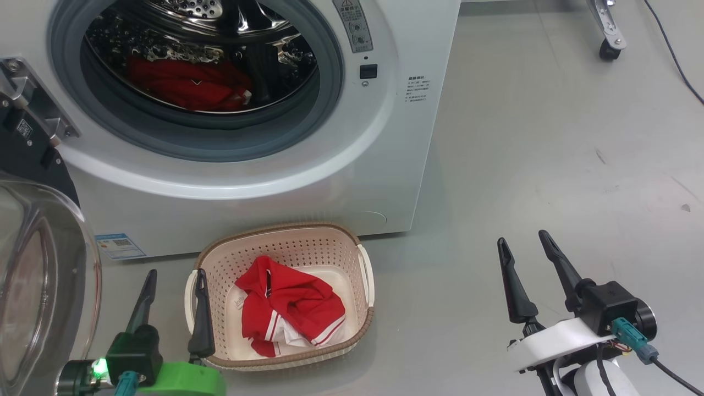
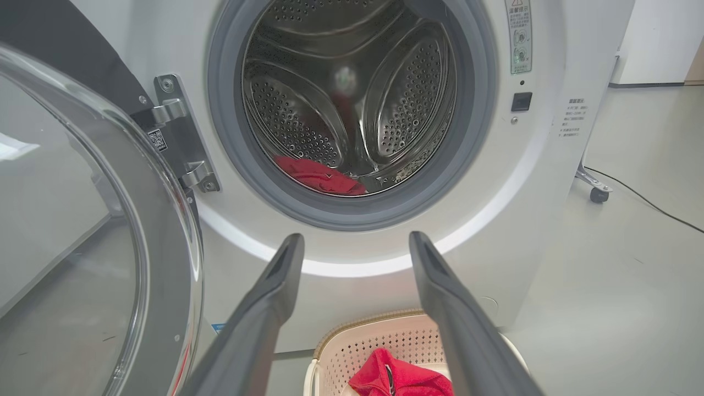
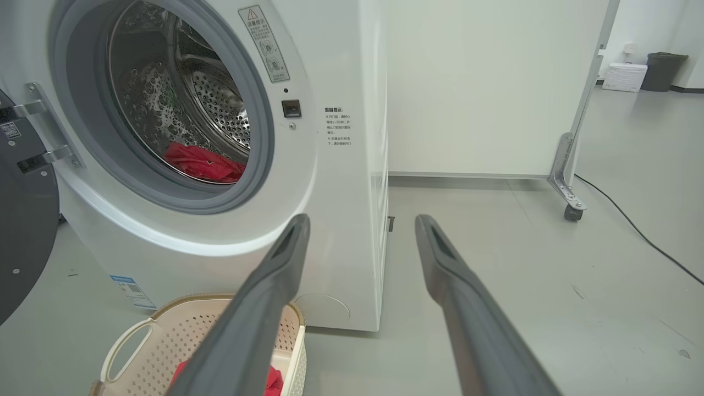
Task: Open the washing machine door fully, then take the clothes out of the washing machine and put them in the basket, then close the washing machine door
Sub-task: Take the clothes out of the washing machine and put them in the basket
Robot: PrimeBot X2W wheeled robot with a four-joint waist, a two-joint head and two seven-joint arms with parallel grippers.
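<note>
The washing machine door [image 1: 44,264] hangs swung open at the left, just beside the left gripper [image 1: 176,273], and the mouth of the washing machine [image 1: 308,181] stands open. One cable [image 1: 674,55] and one wheeled foot [image 1: 610,47] lie close together on the floor [image 1: 550,165]. Of two garments, one red garment [image 1: 187,82] lies in the drum [image 2: 407,93] and a second red garment [image 1: 291,308] in the single basket [image 1: 286,228] before the machine, while the left gripper and the right gripper [image 1: 522,237] each have fingers spread, holding nothing.

Washer [image 1: 308,181]: white; gasket [image 1: 220,137] grey; drum [image 2: 396,104] steel, dotted with holes. Sticker [image 1: 120,246] at its 7 o'clock: blue. Clothes [image 1: 286,308]: red, white hem stripes; more red at drum's 6 o'clock. Basket [image 1: 308,247]: cream, perforated, brown woven rim. Door [image 3: 22,231] rim: silvery grey.
</note>
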